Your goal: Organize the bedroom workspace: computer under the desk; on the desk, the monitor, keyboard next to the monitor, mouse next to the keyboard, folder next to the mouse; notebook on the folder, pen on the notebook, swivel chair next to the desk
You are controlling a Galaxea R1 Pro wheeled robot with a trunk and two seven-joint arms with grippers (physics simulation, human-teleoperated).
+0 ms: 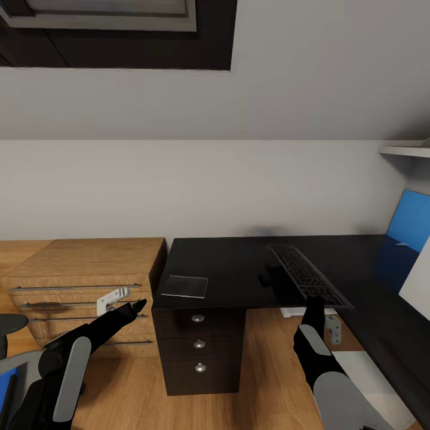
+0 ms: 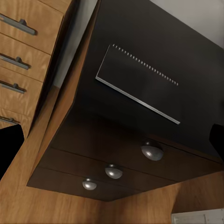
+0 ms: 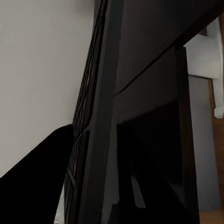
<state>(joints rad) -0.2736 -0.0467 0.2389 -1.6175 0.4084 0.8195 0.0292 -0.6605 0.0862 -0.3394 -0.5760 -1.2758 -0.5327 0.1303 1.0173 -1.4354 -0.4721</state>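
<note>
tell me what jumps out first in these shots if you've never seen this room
The black keyboard stands out first, held at its near end by the right gripper and angled above the dark desk. Next comes the spiral notebook lying flat near the desk's front left corner, above three round drawer knobs. A wooden dresser stands just left of the desk.

A black keyboard (image 1: 307, 276) is held angled near the black desk's (image 1: 239, 263) front edge, a spiral-bound notebook (image 1: 185, 286) flat at its left corner.
</note>
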